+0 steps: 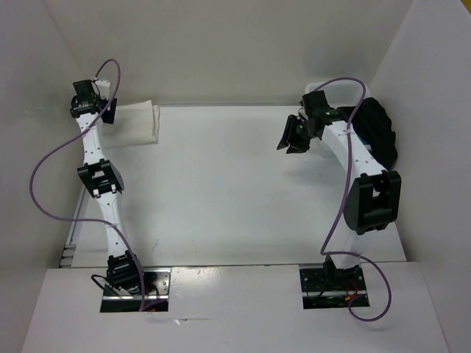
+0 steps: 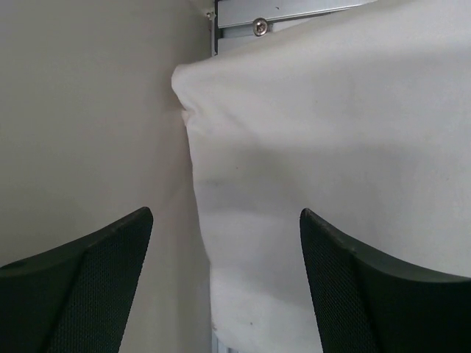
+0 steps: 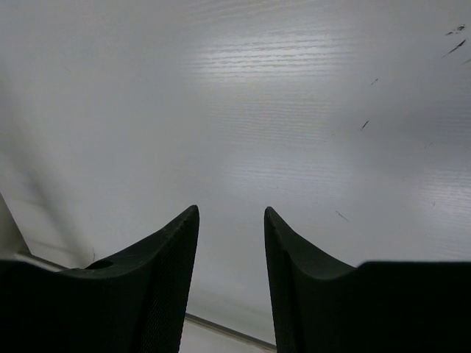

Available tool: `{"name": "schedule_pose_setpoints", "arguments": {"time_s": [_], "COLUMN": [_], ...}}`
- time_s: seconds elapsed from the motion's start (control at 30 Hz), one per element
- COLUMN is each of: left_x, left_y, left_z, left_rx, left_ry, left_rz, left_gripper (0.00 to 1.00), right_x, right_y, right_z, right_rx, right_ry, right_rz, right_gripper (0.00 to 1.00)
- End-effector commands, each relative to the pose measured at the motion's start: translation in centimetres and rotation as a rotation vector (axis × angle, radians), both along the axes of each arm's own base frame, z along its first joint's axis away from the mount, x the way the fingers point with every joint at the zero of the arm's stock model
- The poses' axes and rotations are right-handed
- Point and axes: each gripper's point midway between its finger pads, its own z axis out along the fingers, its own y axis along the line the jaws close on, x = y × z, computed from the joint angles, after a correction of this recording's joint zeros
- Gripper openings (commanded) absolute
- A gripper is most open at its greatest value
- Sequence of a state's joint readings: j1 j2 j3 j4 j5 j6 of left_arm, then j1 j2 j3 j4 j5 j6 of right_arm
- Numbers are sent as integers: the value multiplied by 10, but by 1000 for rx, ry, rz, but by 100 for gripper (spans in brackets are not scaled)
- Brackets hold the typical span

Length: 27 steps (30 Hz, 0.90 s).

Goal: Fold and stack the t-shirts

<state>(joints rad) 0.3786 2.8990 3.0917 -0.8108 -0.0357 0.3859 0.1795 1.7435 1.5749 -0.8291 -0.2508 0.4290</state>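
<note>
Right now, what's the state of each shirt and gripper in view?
cream-white t-shirt: folded, lying in the far left corner.
black t-shirt: bunched in a heap at far right, not held.
left gripper: open, empty, over the cream-white t-shirt's edge.
right gripper: open, empty.

Soft matt cream cloth t-shirt; smooth white table

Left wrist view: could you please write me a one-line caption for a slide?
Left tool, open, poised over the folded cream-white t-shirt.
</note>
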Motion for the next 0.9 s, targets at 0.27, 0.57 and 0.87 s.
{"name": "schedule_pose_setpoints", "arguments": {"time_s": [0.27,0.57,0.87], "left_x": [-10,-61,-167], "left_y": [-130,-265,-411], "left_z": [111,175,127], "left_rx": [-68,-287,-415], "left_ry": [-45,-44,278], "left_rz": [-333,-674,-971], "left_gripper": [97,99,99], "right_x": [5,3,50], "right_y": [12,-42,-237], "right_z": [24,74,113], "right_rx": [18,-46,-430], "right_ry": [-71,-194,-229], "right_rz": [27,-100,-615], "right_gripper": [52,64,100]}}
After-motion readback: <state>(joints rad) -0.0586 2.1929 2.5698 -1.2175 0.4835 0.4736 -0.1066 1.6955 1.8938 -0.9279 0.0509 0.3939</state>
